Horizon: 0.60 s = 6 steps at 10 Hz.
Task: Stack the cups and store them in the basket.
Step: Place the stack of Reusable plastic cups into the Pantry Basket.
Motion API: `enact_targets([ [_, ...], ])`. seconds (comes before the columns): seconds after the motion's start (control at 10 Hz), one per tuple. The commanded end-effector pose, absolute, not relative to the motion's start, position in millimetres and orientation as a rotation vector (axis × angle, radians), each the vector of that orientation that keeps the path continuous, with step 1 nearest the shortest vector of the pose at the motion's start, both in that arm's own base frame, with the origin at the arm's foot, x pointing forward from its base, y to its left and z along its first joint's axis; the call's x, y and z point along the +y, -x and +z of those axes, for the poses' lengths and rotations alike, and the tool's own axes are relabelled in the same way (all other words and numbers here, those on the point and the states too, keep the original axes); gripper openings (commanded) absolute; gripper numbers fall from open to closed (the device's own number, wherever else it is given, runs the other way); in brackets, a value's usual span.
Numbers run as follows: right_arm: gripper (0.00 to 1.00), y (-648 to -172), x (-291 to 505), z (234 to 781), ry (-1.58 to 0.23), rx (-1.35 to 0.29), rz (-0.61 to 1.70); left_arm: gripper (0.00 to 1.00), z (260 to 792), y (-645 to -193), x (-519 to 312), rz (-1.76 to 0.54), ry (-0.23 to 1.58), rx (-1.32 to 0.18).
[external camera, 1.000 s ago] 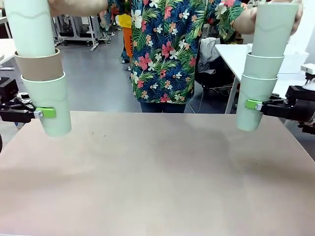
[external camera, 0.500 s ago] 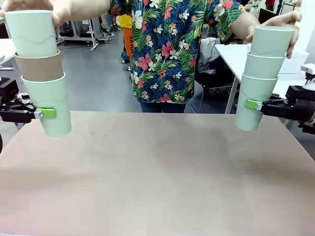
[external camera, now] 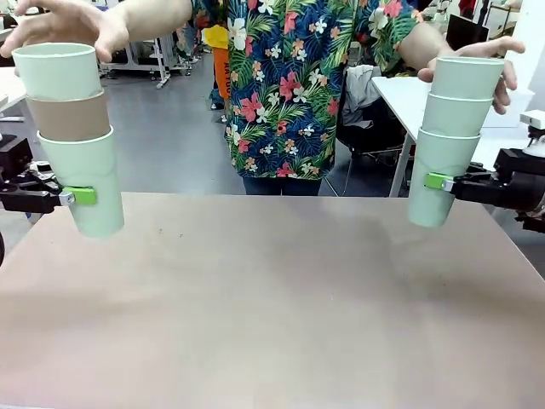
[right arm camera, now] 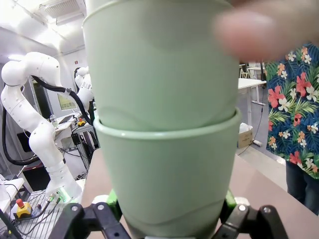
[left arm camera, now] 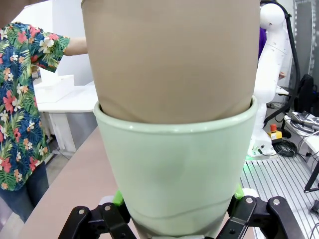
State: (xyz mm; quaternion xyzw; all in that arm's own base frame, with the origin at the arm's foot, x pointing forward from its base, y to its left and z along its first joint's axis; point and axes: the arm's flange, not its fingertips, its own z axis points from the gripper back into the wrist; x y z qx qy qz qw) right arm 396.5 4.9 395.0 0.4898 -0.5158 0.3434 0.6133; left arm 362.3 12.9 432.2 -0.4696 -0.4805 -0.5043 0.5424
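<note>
- Holding a three-cup stack well above the table near its left edge, the left gripper is clamping the bottom mint cup in the front view. A tan cup is sitting in that one, and a top mint cup is sitting in the tan one. A person's hand is spreading over the top rim.
- Across the table, the right gripper is pinching the lowest cup of three nested mint cups, hanging at the table's far right edge. The person's other hand is cupping the uppermost cup.
- Seen from the left wrist, the left gripper is squeezing the bottom mint cup between green pads, with the tan cup seated upright inside it.
- Seen from the right wrist, the right gripper is gripping the lowest cup. The middle cup is nesting in it, and a blurred fingertip is hovering near that cup's upper side.
</note>
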Motion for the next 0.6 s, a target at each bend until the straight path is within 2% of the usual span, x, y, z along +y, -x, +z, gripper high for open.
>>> enact_targets([
  [0.0,0.86,-396.3,4.9,398.2,-1.128,-1.198,0.794,0.85,436.1,-361.0,12.7,-1.204,1.116,-1.152],
  [0.5,0.86,-396.3,4.9,398.2,-1.128,-1.198,0.794,0.85,436.1,-361.0,12.7,-1.204,1.116,-1.152],
])
